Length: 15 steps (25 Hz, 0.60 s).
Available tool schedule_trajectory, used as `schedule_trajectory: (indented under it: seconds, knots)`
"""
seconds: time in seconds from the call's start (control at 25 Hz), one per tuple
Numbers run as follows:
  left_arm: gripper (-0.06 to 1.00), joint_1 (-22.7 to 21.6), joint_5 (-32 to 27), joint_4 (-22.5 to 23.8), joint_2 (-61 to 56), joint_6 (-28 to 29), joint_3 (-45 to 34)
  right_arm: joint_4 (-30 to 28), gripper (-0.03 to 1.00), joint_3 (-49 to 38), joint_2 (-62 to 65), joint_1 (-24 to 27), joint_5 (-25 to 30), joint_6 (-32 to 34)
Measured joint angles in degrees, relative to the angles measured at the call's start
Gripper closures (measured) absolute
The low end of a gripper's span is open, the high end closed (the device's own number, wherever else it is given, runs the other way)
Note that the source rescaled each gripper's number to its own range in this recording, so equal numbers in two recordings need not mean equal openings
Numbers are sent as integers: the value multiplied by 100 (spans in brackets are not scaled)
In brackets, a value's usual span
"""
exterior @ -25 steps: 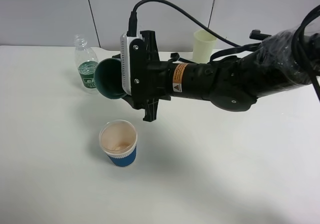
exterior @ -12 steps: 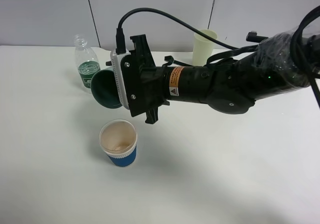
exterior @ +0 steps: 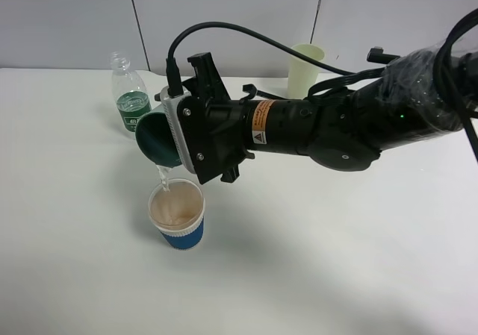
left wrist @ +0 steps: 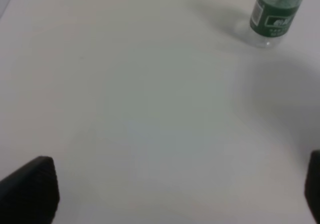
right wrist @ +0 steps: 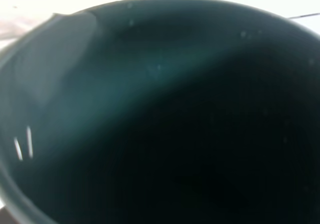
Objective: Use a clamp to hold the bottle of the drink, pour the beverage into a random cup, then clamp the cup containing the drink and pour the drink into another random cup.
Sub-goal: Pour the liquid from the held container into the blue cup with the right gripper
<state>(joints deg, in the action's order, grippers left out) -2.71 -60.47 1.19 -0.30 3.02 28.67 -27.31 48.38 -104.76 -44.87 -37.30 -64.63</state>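
Note:
My right gripper (exterior: 173, 130) is shut on a dark green cup (exterior: 156, 138) and holds it tipped on its side, mouth down-left, above a blue paper cup (exterior: 177, 214). A thin stream of clear liquid (exterior: 162, 176) falls from the green cup's rim into the blue cup. The green cup's dark wall (right wrist: 165, 114) fills the right wrist view. The clear bottle with a green label (exterior: 129, 101) stands upright at the back left, also in the left wrist view (left wrist: 274, 13). My left gripper is not in the exterior view; only its dark fingertips (left wrist: 30, 189) show at the wrist view's corners, wide apart and empty.
A pale yellow cup (exterior: 305, 68) stands at the back, behind the right arm. The black right arm (exterior: 351, 122) and its cable span the table's right half. The white table (exterior: 314, 260) stretches in front.
The right gripper has tilted the green cup further down and moved it left over the blue cup. Liquid has begun to fall into the blue cup.

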Motion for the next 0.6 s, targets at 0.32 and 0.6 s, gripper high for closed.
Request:
schedule_trajectory:
  seconds: [0.32,0.6]
  knots:
    - [-5,0,0,0,0,0,0,5,97,0,0,0,0,-268]
    - [-5,0,0,0,0,0,0,5,97,0,0,0,0,-466]
